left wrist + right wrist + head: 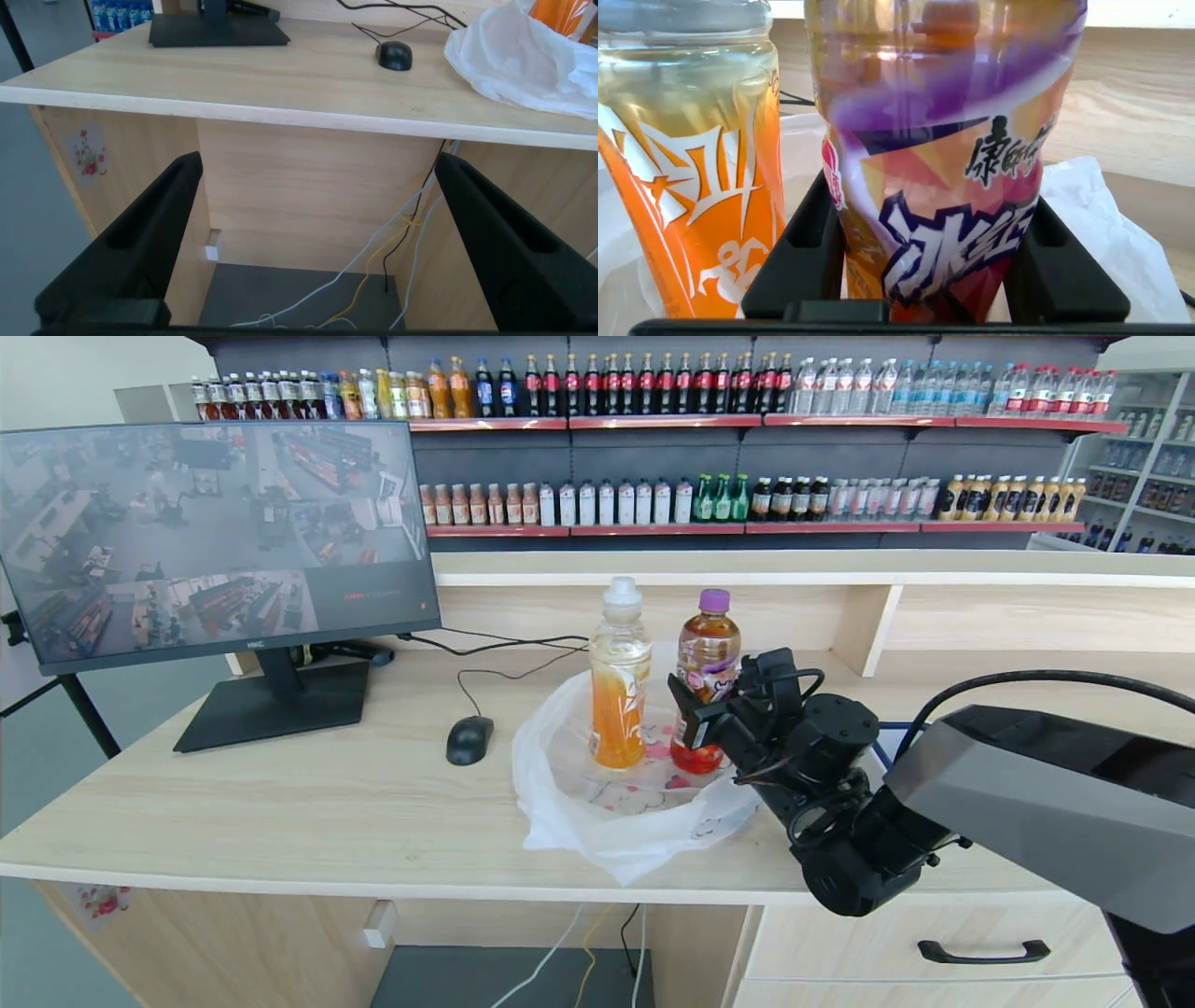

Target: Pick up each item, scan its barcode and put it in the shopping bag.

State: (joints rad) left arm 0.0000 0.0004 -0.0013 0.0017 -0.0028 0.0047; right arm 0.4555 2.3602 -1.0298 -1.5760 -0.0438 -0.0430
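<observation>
Item: my right gripper (pixel 926 261) pinches purple-capped amber plastic bottle (pixel 708 658); orange-labelled clear plastic bottle (pixel 619 691) just beside it. My left gripper (pixel 318 233) is spread.

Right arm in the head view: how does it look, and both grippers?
The right arm has a grey angular shell, then black rounded joint housings, with a black cable arching above it. The right gripper is black and boxy. The left gripper has two broad black fingers.
</observation>
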